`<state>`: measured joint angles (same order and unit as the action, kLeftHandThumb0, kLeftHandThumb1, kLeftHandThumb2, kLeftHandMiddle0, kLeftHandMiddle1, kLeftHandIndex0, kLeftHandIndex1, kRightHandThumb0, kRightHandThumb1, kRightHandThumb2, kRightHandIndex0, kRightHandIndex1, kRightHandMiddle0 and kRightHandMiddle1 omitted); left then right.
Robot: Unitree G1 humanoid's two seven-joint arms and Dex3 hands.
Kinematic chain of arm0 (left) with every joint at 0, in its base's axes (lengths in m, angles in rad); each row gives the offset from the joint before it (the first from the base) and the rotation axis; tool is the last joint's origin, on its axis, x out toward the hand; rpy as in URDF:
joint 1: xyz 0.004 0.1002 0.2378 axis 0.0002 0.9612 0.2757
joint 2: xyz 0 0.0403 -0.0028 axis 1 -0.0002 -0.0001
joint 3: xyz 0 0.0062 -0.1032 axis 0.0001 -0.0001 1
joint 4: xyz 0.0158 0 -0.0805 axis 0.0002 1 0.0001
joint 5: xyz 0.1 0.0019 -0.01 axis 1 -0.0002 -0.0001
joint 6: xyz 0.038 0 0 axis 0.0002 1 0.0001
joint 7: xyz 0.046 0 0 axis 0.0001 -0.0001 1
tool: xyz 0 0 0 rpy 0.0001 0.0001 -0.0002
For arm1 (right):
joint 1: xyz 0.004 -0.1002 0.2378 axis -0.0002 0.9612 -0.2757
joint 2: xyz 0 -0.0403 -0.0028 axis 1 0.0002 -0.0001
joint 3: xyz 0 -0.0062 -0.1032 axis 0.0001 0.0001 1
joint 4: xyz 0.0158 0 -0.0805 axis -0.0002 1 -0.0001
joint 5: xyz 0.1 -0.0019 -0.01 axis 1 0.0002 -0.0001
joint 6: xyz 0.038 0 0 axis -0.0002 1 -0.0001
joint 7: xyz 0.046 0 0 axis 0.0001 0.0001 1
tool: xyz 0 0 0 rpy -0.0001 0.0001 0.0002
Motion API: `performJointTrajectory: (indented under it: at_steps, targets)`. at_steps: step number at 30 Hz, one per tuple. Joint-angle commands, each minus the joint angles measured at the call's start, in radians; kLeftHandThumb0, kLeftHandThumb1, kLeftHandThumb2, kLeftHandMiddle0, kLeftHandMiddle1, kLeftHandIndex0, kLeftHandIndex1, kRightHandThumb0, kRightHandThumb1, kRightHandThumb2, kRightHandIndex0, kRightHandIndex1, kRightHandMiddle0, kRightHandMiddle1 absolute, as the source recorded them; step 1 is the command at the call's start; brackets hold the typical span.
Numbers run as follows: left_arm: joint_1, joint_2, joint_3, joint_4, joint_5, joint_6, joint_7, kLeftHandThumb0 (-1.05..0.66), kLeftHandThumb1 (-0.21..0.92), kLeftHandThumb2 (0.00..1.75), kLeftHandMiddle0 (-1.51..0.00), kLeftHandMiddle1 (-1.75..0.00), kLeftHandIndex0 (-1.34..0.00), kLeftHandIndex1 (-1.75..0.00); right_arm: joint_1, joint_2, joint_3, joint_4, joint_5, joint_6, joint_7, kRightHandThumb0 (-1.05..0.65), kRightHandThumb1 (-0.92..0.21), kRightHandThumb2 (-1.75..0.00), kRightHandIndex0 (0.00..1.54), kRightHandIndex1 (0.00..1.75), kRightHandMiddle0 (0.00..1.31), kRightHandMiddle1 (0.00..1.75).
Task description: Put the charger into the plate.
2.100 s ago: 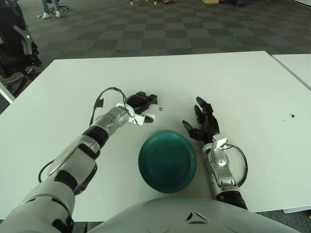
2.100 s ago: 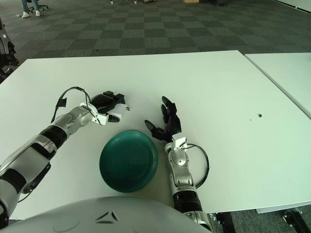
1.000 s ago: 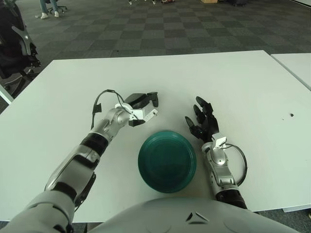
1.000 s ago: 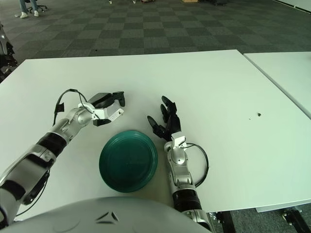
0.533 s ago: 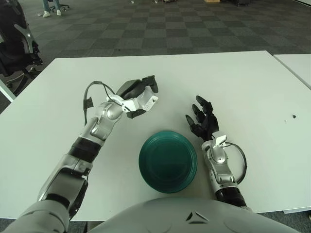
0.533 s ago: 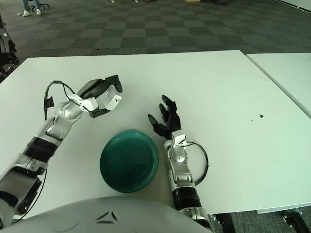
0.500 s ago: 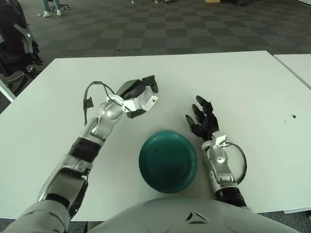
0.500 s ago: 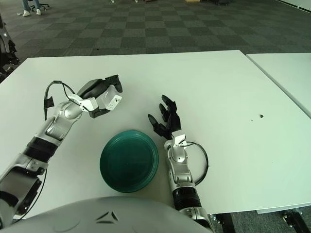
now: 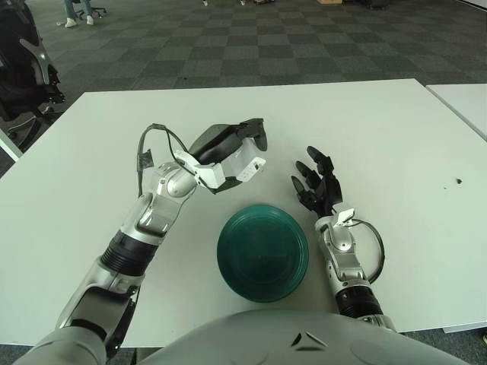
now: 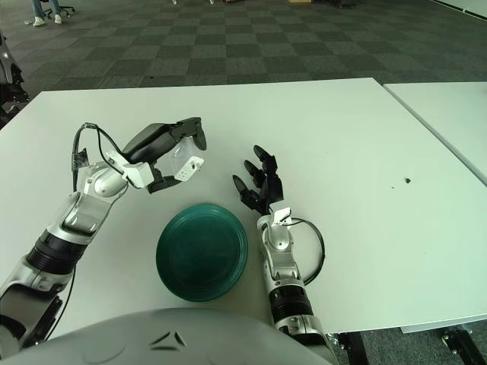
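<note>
— Fingers point(image 9: 255, 138) of the left hand point(image 9: 228, 152): black, hard-looking, curled over a white blocky charger point(image 9: 245, 163). Confirm?

— Confirmed. Charger is a smooth plastic box with rounded corners, clamped between the upper fingers and the lower one. It is held in the air, above the table point(image 9: 380, 129), up and to the left of the plate point(image 9: 262, 252). No contact with plate or table.

— Plate?

— Round, dark green, glossy, shallow with a raised rim. Sits flat on the table near its front edge, between the two forearms.

— Right hand?

— Right hand point(image 9: 318, 188) shows just right of the plate, palm forward, black segmented fingers spread and pointing up, holding nothing. Silver metallic wrist below it, with a thin black cable loop at its side.

— Surfaces?

— Table is plain matte white, rectangular. Beyond it, a floor point(image 9: 304, 38) of grey carpet tiles in a checker pattern. A black cable arches off the left wrist.
</note>
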<state>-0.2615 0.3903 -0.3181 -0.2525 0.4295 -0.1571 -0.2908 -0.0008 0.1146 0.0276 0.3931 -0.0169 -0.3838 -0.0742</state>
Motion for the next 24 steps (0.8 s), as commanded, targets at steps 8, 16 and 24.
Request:
performJointTrajectory:
  at_steps: [8, 16, 24]
  targets:
    - [0.048, 0.031, -0.098, -0.182, 0.010, 0.061, -0.207, 0.00, -0.03, 1.68, -0.89, -1.66, -0.65, -1.75, 0.053, 0.007, -0.048, 0.213, 0.044, 0.078, 0.002, -0.71, -0.71, -0.45, 0.25, 0.78, 0.00, 0.72]
    - [0.058, 0.046, -0.175, -0.238, 0.132, 0.089, -0.291, 0.00, -0.04, 1.68, -0.92, -1.61, -0.66, -1.75, 0.025, 0.017, -0.070, 0.243, 0.051, 0.093, -0.028, -0.69, -0.76, -0.41, 0.22, 0.93, 0.00, 0.77]
    - [0.013, 0.094, -0.240, -0.159, 0.358, -0.088, -0.219, 0.00, -0.10, 1.72, -0.98, -1.56, -0.71, -1.75, 0.015, 0.032, -0.081, 0.264, 0.090, 0.063, -0.002, -0.68, -0.81, -0.38, 0.22, 0.91, 0.00, 0.73]
